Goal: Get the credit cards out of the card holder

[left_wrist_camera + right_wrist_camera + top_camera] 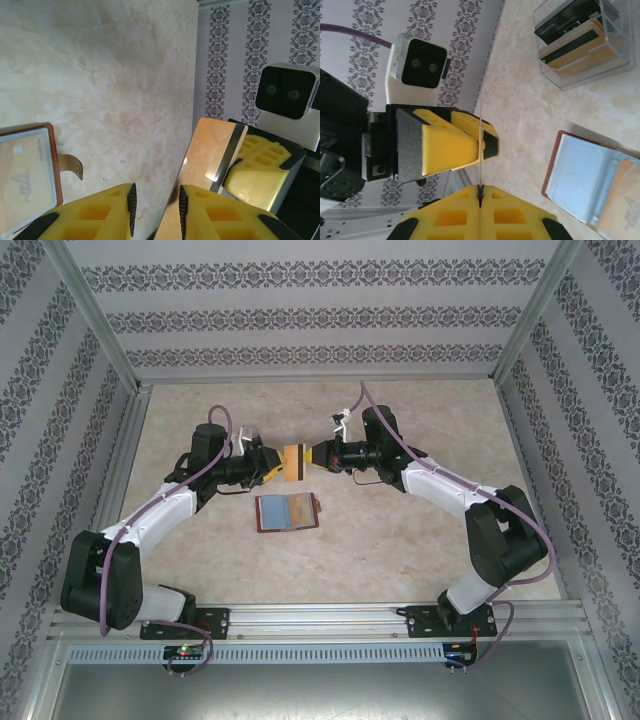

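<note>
A gold credit card (294, 462) with a dark stripe hangs in the air between both grippers, above the middle of the table. My right gripper (480, 189) is shut on one end of it, and the card (481, 150) shows edge-on there. My left gripper (157, 194) straddles the other end with its jaws apart; the card (210, 155) lies along its right finger (183, 200). The brown card holder (287, 511) lies open on the table just in front of the grippers. Another gold card (22, 182) sits in its pocket.
A clear plastic box (580, 45) holding dark and gold cards stands on the table beyond the card holder (590, 185). Patterned walls (300, 310) and metal posts enclose the beige table (200, 560) on three sides.
</note>
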`<state>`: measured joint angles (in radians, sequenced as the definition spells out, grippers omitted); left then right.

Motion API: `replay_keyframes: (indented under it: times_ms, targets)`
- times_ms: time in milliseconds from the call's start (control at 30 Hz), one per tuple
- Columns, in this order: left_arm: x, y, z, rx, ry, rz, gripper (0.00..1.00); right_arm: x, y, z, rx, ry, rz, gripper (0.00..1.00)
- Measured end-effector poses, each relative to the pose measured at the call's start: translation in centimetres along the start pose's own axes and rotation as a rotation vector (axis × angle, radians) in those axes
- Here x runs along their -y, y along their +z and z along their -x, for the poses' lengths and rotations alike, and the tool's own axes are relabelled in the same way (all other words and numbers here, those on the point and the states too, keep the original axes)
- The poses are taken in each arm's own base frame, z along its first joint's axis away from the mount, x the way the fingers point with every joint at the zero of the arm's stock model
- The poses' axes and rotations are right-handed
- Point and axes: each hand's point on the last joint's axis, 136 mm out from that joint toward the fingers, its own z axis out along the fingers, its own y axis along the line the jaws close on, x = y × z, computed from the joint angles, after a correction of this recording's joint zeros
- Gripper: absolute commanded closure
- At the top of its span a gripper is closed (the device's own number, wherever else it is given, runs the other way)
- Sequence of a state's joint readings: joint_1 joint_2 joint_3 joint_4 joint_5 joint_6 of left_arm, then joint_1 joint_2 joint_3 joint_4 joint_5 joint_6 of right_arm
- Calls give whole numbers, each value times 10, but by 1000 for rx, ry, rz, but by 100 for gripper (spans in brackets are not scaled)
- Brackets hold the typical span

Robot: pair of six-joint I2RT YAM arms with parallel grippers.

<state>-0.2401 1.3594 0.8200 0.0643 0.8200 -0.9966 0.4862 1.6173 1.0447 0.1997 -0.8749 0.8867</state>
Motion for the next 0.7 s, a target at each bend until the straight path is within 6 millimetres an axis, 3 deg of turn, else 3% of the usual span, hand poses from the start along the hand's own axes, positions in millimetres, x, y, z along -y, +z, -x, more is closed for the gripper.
replay_keyframes:
  times_ms: [200,500,633,700]
  targets:
    - [5,1,0,-7,-2,-29,75,1,4,0,-12,16,22,100]
    - [8,1,-1,-17,-7,-49,96,6,5,2,-14,29,21,100]
    - [12,-1,2,-8,8,-63,100,13,6,2,-14,48,8,80]
    - [13,-1,1,-9,10,-66,100,15,7,1,-16,51,5,60]
